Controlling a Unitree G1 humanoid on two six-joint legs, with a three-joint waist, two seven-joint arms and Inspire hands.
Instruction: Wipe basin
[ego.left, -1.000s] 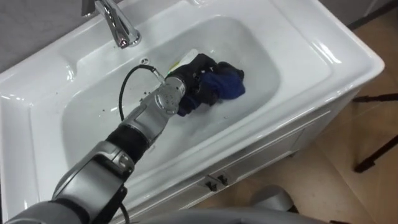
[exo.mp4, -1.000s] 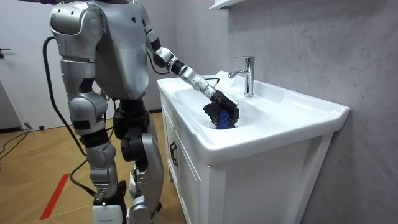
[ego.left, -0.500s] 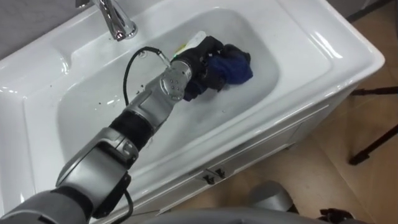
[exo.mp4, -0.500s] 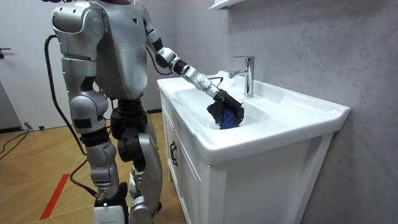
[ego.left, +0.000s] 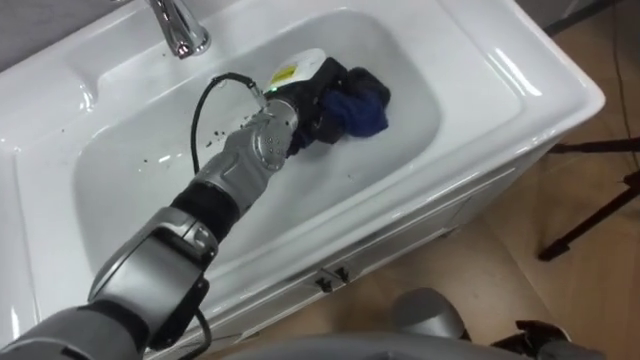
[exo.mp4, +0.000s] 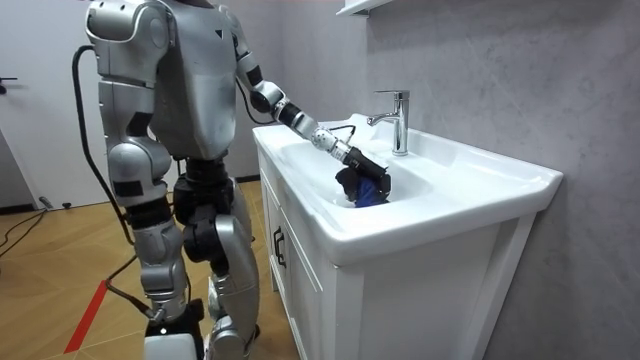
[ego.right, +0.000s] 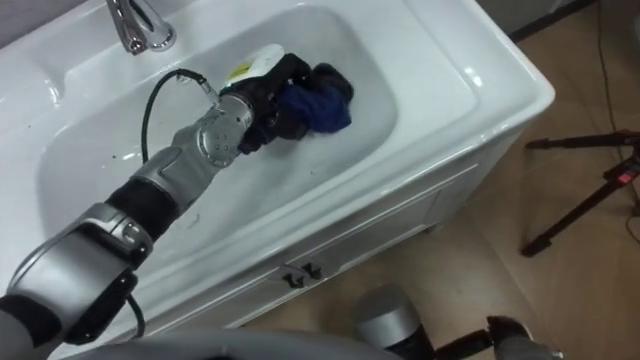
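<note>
Bright, even overhead light puts white glare streaks along the rim of the basin (ego.left: 515, 85), glints off the tap (ego.left: 180, 28), and casts only soft shadows.

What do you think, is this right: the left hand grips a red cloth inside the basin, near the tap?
Not quite. The cloth is blue, not red, as the left eye view shows. The rest holds: the left hand grips it inside the basin, near the tap.
</note>
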